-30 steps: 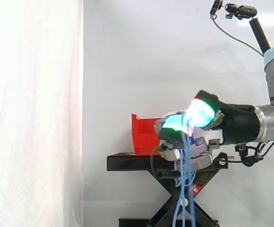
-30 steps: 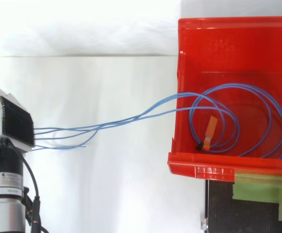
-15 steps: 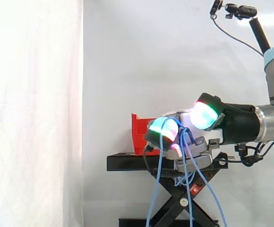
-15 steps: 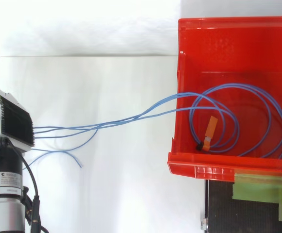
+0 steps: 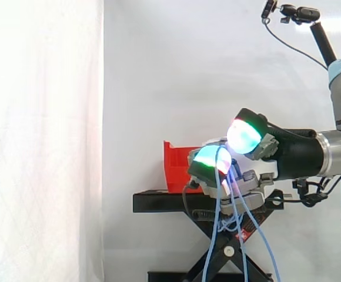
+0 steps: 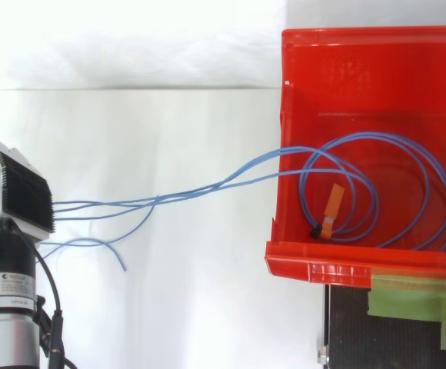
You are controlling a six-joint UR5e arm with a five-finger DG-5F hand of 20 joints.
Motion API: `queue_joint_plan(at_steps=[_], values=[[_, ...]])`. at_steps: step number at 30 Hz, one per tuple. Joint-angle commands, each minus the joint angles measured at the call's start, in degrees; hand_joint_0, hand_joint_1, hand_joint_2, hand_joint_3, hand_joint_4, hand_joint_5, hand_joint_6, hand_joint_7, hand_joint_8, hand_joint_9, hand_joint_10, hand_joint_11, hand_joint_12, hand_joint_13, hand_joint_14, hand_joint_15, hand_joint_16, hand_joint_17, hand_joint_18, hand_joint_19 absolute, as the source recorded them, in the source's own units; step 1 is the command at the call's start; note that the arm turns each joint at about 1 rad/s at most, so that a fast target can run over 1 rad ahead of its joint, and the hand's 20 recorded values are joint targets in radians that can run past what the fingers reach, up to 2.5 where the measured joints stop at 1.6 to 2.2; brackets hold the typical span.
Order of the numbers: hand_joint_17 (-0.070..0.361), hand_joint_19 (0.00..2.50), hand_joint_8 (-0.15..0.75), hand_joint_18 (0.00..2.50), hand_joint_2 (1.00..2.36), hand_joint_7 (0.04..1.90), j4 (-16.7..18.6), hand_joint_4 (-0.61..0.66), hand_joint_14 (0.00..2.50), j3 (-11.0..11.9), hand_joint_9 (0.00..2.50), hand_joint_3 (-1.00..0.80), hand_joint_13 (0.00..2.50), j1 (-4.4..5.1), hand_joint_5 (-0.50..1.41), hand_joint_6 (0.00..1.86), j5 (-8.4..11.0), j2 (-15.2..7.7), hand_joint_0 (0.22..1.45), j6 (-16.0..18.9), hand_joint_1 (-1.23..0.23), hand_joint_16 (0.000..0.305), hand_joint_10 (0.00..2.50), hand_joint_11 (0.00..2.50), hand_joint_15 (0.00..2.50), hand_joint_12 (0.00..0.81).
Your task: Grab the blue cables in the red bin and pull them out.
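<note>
The red bin [image 6: 275, 231] stands at the right of the top view, on the black stand [image 5: 159, 201]. A coil of thin blue cables [image 6: 377, 192] with an orange tag [image 6: 333, 201] lies inside it. Several strands run left over the bin's wall to my hand [image 6: 23, 192], which is well clear of the bin. In the side view the hand [image 5: 251, 174] is level with the bin [image 5: 179, 170], its fingers curled. The cables [image 5: 217, 235] lie across a glowing fingertip [image 5: 209, 160] and hang down in front of the stand. The thumb pad [image 5: 244, 134] sits just above it.
Green tape [image 6: 415, 296] is stuck on the stand below the bin's front rim. A camera on a black pole [image 5: 300, 12] stands at the upper right, behind the arm. A white curtain backs the scene.
The pads, pinched together a second ago, spread apart, and the thumb pad has since risen. The hanging strands fanned out and have drawn partly back. A loose end curled lower in the top view.
</note>
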Motion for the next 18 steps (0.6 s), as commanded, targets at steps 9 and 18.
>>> queue_joint_plan(at_steps=[9,18], values=[[0.11,1.72,0.271,1.29,1.0,0.88,0.0,0.1,1.61,0.0,1.1,-1.0,1.2,0.0,0.91,0.0,0.01,0.0,0.72,0.0,-0.77,0.049,0.03,0.83,1.38,0.327],[0.103,1.72,0.267,1.28,1.0,0.9,0.0,0.07,1.56,0.0,1.12,-1.0,1.21,0.0,0.91,0.12,-0.08,0.0,0.75,0.0,-0.85,0.046,0.03,0.83,1.39,0.312]])
